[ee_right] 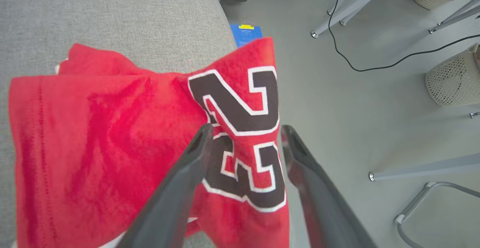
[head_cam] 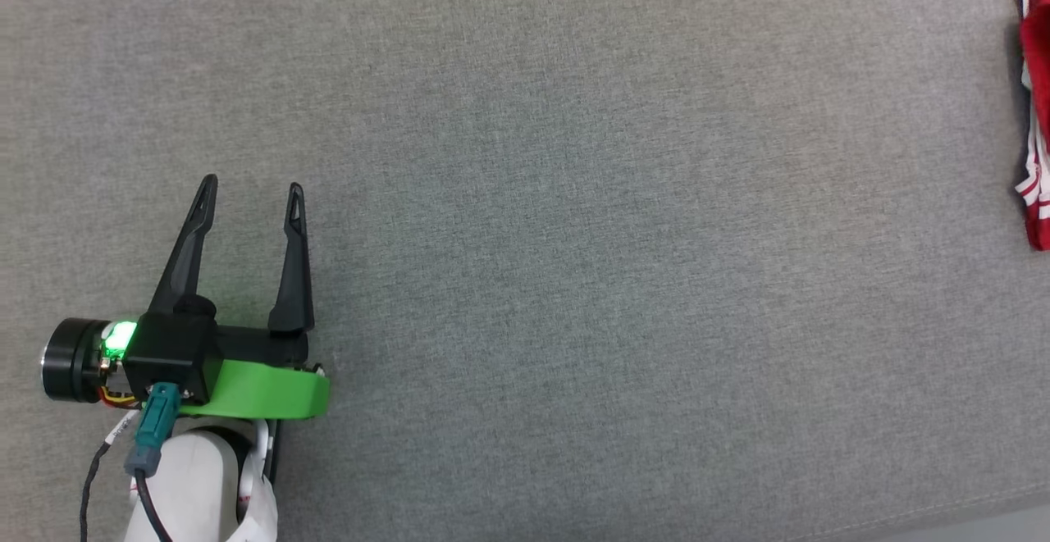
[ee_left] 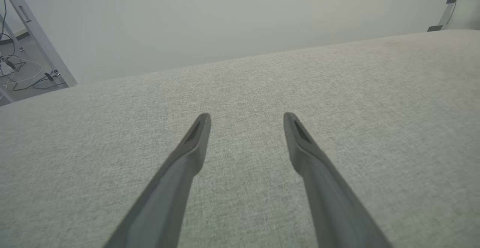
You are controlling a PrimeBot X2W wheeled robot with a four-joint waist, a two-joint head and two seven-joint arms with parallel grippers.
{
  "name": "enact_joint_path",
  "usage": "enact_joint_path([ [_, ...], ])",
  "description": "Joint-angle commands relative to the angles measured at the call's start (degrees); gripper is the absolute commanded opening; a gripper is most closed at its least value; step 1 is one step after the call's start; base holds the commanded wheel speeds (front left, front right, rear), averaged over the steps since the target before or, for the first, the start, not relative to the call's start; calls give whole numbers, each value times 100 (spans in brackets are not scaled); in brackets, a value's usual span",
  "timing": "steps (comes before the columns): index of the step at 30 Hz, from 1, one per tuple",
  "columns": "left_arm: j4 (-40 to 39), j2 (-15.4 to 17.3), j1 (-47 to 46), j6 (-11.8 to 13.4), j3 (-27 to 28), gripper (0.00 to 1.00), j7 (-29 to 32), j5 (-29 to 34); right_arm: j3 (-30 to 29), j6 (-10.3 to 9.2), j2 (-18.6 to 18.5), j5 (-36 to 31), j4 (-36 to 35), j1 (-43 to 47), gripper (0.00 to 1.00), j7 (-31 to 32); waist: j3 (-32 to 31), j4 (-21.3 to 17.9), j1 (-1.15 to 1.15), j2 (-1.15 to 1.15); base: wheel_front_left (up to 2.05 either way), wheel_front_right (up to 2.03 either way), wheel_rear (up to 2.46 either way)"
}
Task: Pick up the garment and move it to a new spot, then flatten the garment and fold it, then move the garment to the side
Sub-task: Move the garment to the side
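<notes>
Right gripper hovers spread wide and empty over the garment, bunched at the grey surface's right edge with its numerals seemingly overhanging the floor, so it may slither off; left gripper gapes wide, well away.

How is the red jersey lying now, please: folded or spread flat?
Folded, loosely: the red jersey lies in overlapping layers at the grey fabric surface's edge, its numerals creased.

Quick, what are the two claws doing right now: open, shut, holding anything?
Left gripper: open, holding nothing.
Right gripper: open, fingers spread over the red jersey, not gripping it.
</notes>
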Motion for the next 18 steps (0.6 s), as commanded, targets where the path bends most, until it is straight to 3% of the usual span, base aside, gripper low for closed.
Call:
enact_joint_path([
  [1, 26, -6, -34, 28, -15, 100, -34, 17, 21, -4, 9, -53, 80, -98, 100, -166, -173, 52, -1, 0, 0, 0, 0],
  [12, 266, -183, 310, 80, -8, 100, -34, -113, 290, -4, -42, -305, -159, -18, 100, -1900, -954, 273, -1, 0, 0, 0, 0],
  [18, 427, -320, 555, 111, 14, 100, -34, -197, 245, -4, 327, -704, -570, 7, 100, -2974, -1381, 466, -1, 0, 0, 0, 0],
])
